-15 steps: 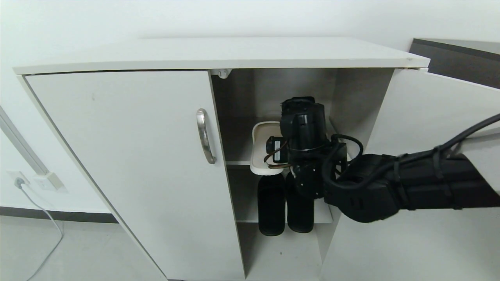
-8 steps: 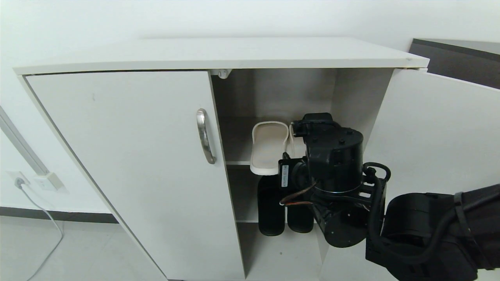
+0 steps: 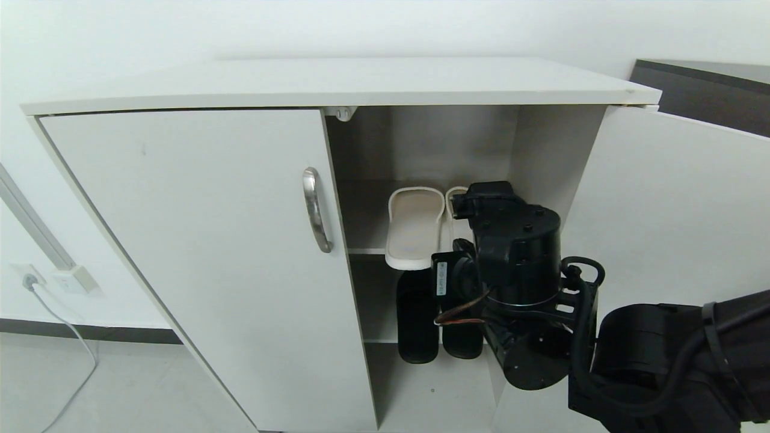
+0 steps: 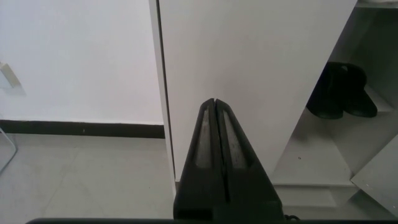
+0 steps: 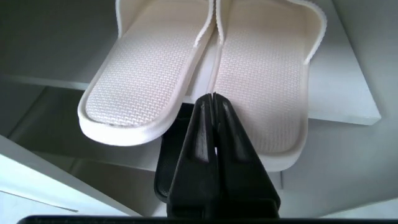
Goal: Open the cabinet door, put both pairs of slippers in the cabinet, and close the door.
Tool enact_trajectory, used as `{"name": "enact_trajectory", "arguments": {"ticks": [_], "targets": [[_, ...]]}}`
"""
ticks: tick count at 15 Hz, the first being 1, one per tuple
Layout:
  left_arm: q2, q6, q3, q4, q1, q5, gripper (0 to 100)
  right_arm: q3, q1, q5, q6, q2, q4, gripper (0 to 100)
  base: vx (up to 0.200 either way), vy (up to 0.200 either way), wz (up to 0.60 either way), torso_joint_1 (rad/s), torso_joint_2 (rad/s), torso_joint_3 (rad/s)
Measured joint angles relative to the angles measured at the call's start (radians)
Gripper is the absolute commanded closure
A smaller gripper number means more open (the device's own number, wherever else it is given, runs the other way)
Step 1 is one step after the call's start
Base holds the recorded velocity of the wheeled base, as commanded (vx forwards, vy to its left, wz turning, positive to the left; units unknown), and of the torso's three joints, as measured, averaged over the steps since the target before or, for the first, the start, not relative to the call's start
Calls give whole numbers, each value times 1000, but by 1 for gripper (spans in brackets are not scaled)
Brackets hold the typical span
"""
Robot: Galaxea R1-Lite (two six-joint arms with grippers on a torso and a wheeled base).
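The cabinet has its right door open and its left door closed. The 2 white slippers lie side by side on the upper shelf, heels overhanging its front edge. The 2 black slippers lie on the lower shelf. The right gripper is fully closed and empty, just in front of the white slippers' heels. The left gripper is fully closed and empty, facing the left door.

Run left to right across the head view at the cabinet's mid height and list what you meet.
wall socket → closed left door → door handle → white slippers → open right door
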State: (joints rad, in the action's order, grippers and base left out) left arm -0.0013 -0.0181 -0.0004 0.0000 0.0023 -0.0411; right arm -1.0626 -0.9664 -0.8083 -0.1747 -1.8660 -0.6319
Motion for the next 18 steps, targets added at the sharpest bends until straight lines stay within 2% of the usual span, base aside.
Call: {"name": "enact_trajectory", "arguments": {"ticks": [2,15,18], "targets": [[0,1,0,0,0,0,100,7,0,-1,1,0,-1,100,0,0,0,0,0,0],[0,1,0,0,0,0,100,30,0,-1,1,2,-3,100,-200,0,0,0,3,1],[0,2,-1,0,1,0,100,36,1,40,-4,2,-26,100,-200,0,0,2,6,4]]}}
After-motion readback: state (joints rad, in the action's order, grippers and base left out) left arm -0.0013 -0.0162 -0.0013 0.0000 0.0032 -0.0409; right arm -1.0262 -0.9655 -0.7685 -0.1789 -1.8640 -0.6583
